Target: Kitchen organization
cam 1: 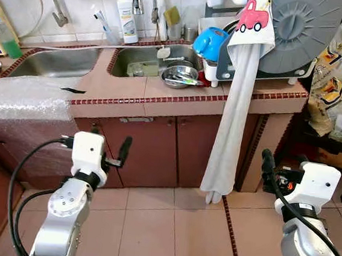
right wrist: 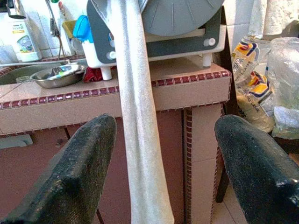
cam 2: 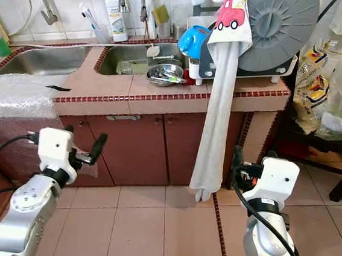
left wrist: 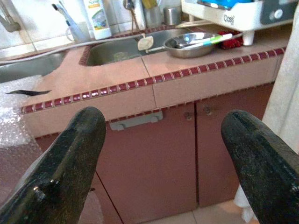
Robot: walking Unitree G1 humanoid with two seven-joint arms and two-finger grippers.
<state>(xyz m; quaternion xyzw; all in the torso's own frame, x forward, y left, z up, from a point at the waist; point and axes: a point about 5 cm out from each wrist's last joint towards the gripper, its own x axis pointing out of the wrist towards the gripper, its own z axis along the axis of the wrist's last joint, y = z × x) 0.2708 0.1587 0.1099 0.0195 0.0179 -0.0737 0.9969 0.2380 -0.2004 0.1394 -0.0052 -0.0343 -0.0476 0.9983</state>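
Here 2 grippers, left (left wrist: 163,154) and right (right wrist: 163,158), jaws wide, face 2 sinks (cam 1: 56,62) and 1 towel (cam 1: 233,110).

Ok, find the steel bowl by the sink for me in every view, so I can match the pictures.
Left eye view: steel bowl on the counter, at the edge of the sink basin.
Right eye view: upper middle, left of the hanging towel.
Left wrist view: top right, left of the white appliance.
Right wrist view: far left, on the counter.
Shared landmark: the red tile edging.

two sinks (cam 1: 56,62); one bowl (cam 1: 179,75)
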